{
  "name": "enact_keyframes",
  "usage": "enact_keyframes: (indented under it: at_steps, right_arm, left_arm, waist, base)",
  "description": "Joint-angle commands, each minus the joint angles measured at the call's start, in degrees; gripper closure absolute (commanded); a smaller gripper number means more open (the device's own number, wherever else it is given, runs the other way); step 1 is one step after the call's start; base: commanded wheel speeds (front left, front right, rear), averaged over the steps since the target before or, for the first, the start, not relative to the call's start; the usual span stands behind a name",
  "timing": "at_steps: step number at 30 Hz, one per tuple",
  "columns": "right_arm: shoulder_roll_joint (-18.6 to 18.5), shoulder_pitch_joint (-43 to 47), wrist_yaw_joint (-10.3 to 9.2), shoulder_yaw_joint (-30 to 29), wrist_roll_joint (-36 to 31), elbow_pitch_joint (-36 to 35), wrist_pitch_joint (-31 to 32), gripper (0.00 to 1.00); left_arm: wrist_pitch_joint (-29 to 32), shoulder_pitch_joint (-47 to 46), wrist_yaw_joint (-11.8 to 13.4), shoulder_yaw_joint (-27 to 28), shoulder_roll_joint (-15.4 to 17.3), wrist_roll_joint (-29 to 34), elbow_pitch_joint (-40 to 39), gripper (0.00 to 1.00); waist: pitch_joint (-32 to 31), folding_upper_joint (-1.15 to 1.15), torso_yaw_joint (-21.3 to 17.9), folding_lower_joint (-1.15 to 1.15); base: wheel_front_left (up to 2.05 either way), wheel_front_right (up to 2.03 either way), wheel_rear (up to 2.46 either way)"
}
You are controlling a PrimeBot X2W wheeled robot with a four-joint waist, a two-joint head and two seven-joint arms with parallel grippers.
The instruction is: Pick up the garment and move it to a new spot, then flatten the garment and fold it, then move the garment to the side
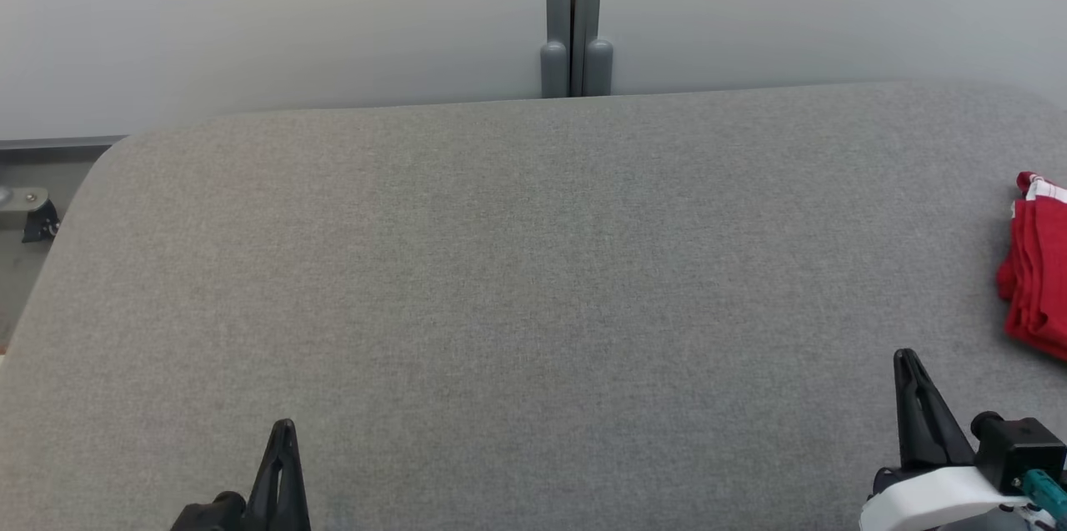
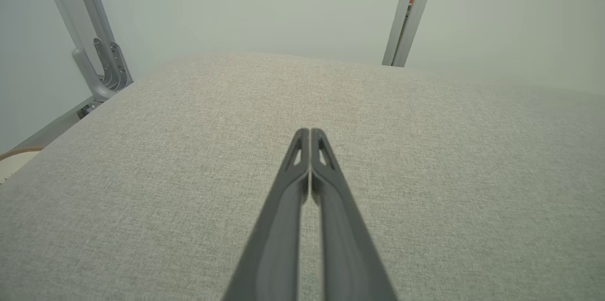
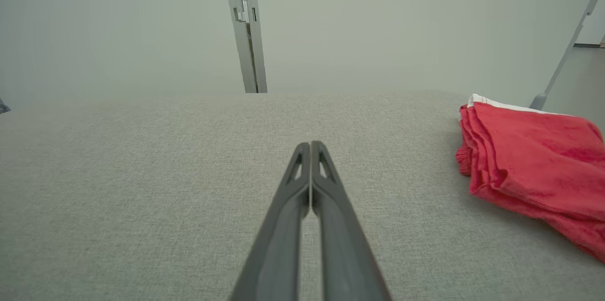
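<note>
– Red garment [image 1: 1038,273] in the head view: it lies layered at the far right edge of the grey table [image 1: 533,264], well apart from the left gripper [image 1: 283,431] and nearer the right gripper [image 1: 907,360].
– Left wrist view?
– Fingers pressed together over bare table, holding nothing.
– Right wrist view?
– Same, pinched closed and empty, with the garment off to its right, untouched. It looks folded and set aside, so I'd hold both arms clear and not brush the stack's edges.

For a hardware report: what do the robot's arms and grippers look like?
The left gripper and right gripper each have two dark grey fingers tapering to points, with triangular cut-outs near the tips. Right wrist: white shell, black block, teal connector.
</note>
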Motion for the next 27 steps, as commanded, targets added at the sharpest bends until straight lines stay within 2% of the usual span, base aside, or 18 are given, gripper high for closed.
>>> enact_keyframes:
  at_steps: [1, 27]
  right_arm:
    - [-0.3, -1.5, 0.0, -0.5, 2.8, -0.3, 0.8, 1.0]
    - [-0.4, -4.9, -0.02, 0.4, 31.3, 1.6, 6.9, 1.0]
  left_arm:
    - [0.5, -0.7, -0.4, 0.2, 0.2, -2.9, -0.8, 1.0]
    - [6.3, -5.8, -3.5, 2.5, 1.3, -29.4, 1.5, 1.0]
  waist:
    - [0.0, 0.0, 0.0, 0.0]
    - [0.1, 0.0, -0.8, 0.0]
  base:
    - [0.0, 0.0, 0.0]
    - [0.0, 0.0, 0.0]
